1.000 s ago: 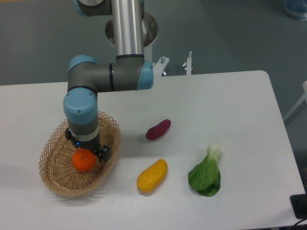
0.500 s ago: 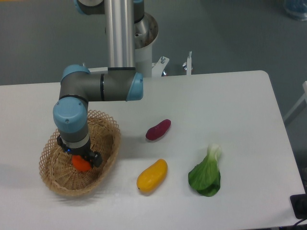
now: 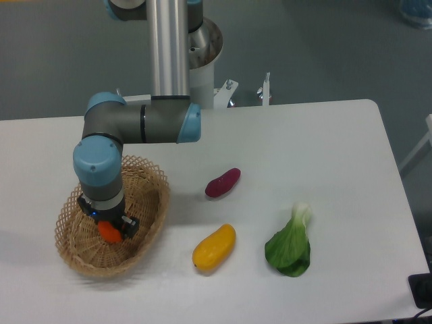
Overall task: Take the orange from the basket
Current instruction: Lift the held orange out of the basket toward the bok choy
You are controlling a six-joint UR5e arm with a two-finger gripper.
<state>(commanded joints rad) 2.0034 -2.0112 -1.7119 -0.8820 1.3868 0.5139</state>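
Note:
The orange [image 3: 108, 233] lies inside the woven wicker basket [image 3: 152, 202] at the front left of the table. Only a small part of it shows under the wrist. My gripper [image 3: 111, 228] points straight down into the basket, directly over the orange. One dark finger [image 3: 130, 225] shows at the orange's right side and the other at its upper left, beside the wrist. The fingers sit close around the fruit. I cannot tell whether they press on it.
An elongated yellow fruit [image 3: 214, 248] lies right of the basket. A purple sweet potato [image 3: 223, 182] lies behind it, and a green bok choy [image 3: 290, 246] lies further right. The arm's base column [image 3: 169, 47] stands at the table's back edge.
The arm has swung left and lowered the gripper into the basket over the orange. More of the orange is now covered. Little moved in the last half second.

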